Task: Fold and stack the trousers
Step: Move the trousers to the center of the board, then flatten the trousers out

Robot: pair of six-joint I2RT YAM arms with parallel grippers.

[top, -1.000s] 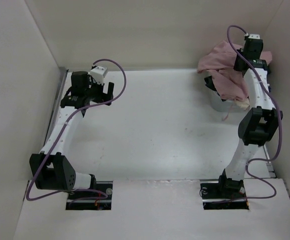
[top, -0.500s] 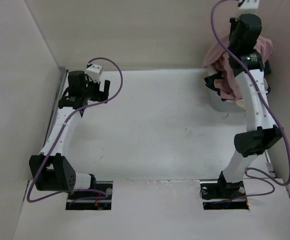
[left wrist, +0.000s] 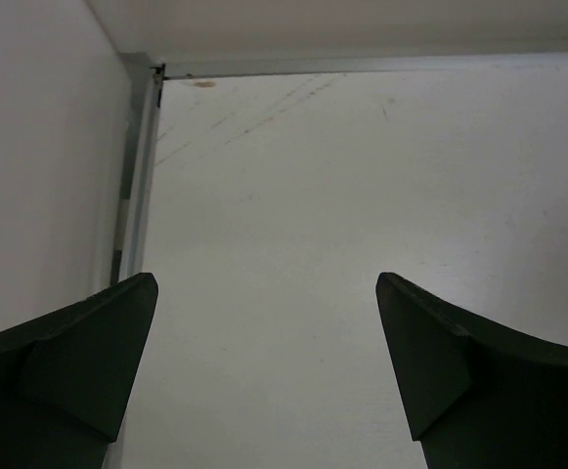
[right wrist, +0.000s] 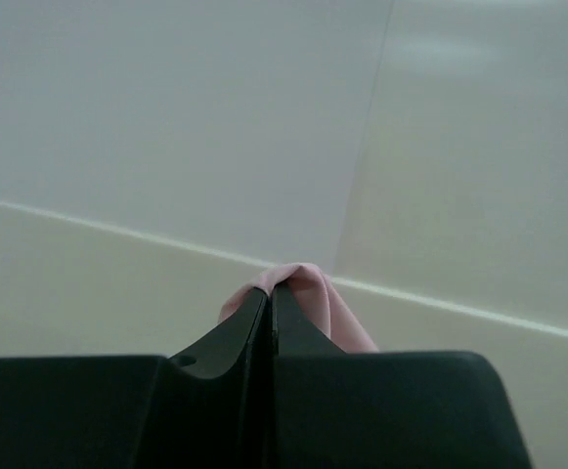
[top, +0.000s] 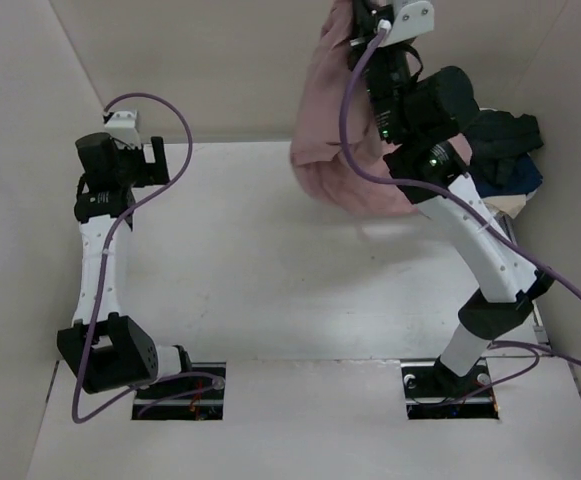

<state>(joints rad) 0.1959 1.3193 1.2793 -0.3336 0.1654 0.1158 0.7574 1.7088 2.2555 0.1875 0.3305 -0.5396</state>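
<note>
From where I stand the job looks barely begun. The right tool (top: 358, 22) is raised high over the far middle of the worktop (top: 270, 290), and its wrist view shows the two fingers pressed tight together on a small pinch of pink fabric. The trousers (top: 335, 150) hang from that pinch in one bunched drape, clear of the heap at the far right, where the dark garments (top: 505, 150) lie with a bit of cream cloth (top: 515, 205) showing at their near edge. The lowest folds of the pink cloth hang close above the worktop, but I cannot tell whether they touch it. The legs and waist cannot be told apart in the bundle, so nothing is laid flat, no fold is made, and there is no stack to speak of. The left tool (left wrist: 267, 288) hovers near the far left corner with its fingers spread wide and nothing between them, only bare white surface below. By my reckoning almost the whole task remains: the trousers need to come down onto open worktop, be spread so both legs lie straight, then be folded over and set in their place. The idle left arm will likely be wanted for the spreading.
</note>
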